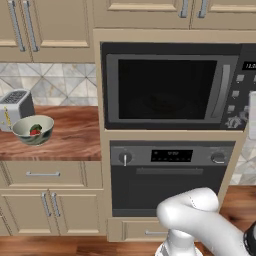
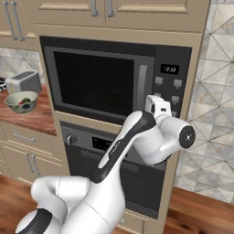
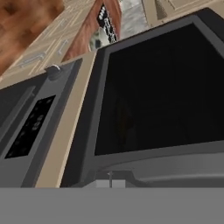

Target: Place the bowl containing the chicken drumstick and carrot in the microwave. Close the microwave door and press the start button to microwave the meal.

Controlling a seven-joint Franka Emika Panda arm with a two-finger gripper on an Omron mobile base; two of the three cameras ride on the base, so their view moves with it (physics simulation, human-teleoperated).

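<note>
From the left base view, the microwave [image 1: 175, 85] sits built into the tall cabinet with the microwave door [image 1: 167, 89] shut flush, its black window dark and its vertical bar handle toward the right. Below it stands the black oven [image 1: 170, 175]. On the wooden counter [image 1: 75, 135] to the left rest a toaster [image 1: 15, 107] and, just beside it, a grey-green bowl of vegetables [image 1: 33, 129]. The arm's white hand shows at the right edge, level with the button panel [image 1: 242, 87].

From the right base view, the arm rises from the lower left and bends up to the microwave's right side. The gripper [image 2: 156, 103] is held against the lower part of the panel, just beside the door's handle edge. Its fingers are hidden behind the hand body here; I take them to be together, clamped on nothing.

In the hand view, the camera looks along the closed door's window, rolled, with the oven's display at lower left and the counter beyond.

Judgement: the cream bowl with drumstick and carrot cannot be made out through the dark glass; with the door shut, it is presumably inside. Loading and closing appear done. The start button is in hand or still to be pressed; contact cannot be confirmed.
</note>
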